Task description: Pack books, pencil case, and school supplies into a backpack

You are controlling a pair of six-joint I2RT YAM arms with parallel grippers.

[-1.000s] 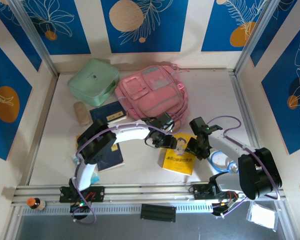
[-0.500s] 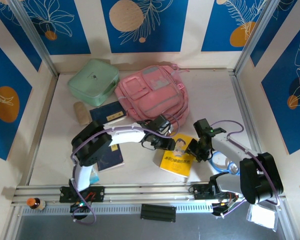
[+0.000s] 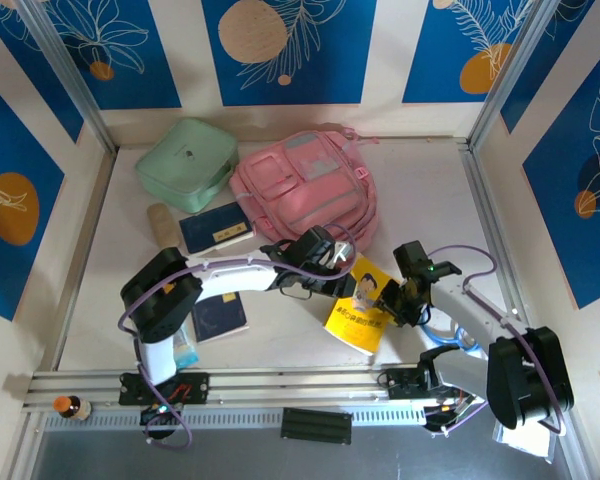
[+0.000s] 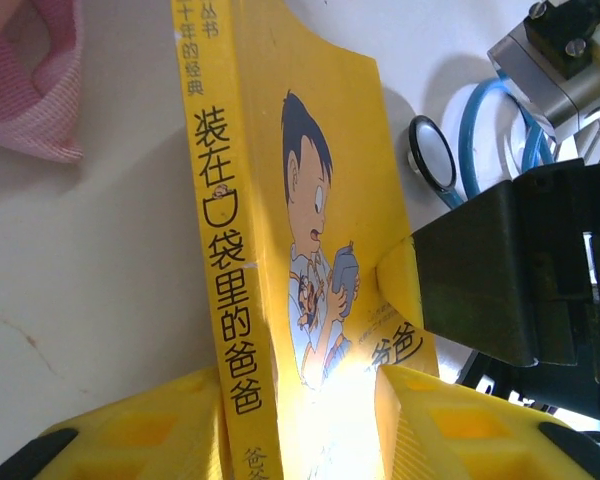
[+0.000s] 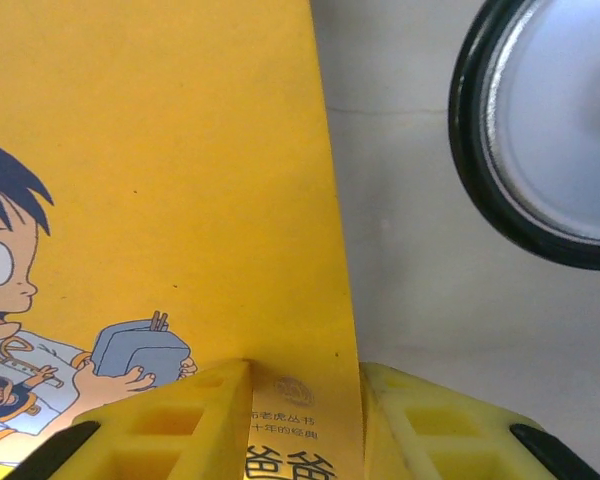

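Note:
The yellow book [image 3: 356, 307] with the cartoon figure stands tilted in front of the pink backpack [image 3: 305, 190]. My left gripper [image 3: 332, 284] is shut on its spine end; in the left wrist view the book [image 4: 280, 230] runs between the yellow fingers of that gripper [image 4: 300, 430]. My right gripper [image 3: 388, 299] is shut on the opposite edge, one finger on the cover [image 5: 160, 150] and one behind, with the gripper [image 5: 305, 420] straddling that edge. Two navy books [image 3: 215, 228] [image 3: 218, 318] and the beige pencil case [image 3: 163, 225] lie on the left.
A mint-green square case [image 3: 185, 160] sits at the back left beside the backpack. A round blue-and-white item [image 3: 445, 325] lies right of the yellow book, close to my right arm. A black-rimmed disc [image 5: 550, 130] lies near the book's edge. Side rails bound the table.
The yellow book has turned and tipped up from lying flat. Both grippers have closed in on it, the left arm reaching further right and the right gripper shifting slightly right.

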